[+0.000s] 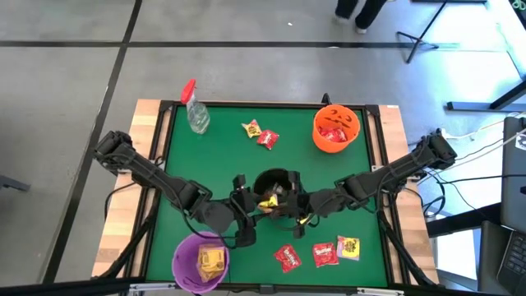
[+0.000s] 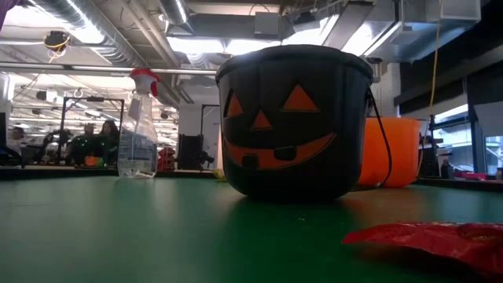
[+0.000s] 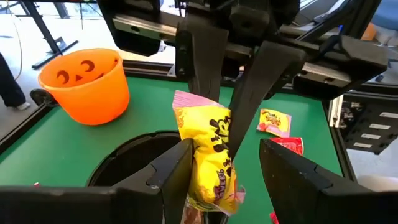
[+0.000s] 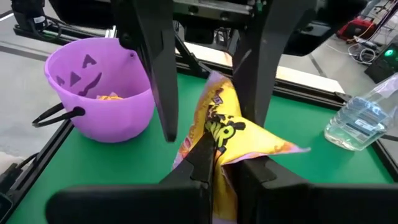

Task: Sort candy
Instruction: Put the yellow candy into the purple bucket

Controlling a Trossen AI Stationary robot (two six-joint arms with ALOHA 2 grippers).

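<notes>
A yellow candy packet [image 4: 231, 124] hangs over the mouth of the black pumpkin bucket [image 1: 275, 191] at the table's middle. My right gripper [image 4: 225, 167] comes in from the right and is shut on it. My left gripper [image 3: 225, 154] comes in from the left and faces the right one. It is open, with one finger on each side of the same packet. More candy lies on the green table: a yellow packet [image 1: 251, 128] and a red one [image 1: 268, 139] at the far side, and two red packets [image 1: 288, 257] and a yellow-pink one [image 1: 348, 247] near the front. My right gripper pinches the yellow packet's crinkled wrapper [image 4: 219, 149] between its two fingers, slanting down from the table's right. The packet sticks out ahead of the fingers, clear of the bucket and the table. My left gripper's finger [image 3: 177, 168] stands right against the packet's side; I cannot tell whether it touches.
A purple bowl [image 1: 200, 260] with yellow candy stands at the front left. An orange bowl [image 1: 335, 127] with red candy stands at the far right. A clear spray bottle [image 1: 196, 111] is at the far left. A red packet [image 2: 440, 240] lies close to the low camera.
</notes>
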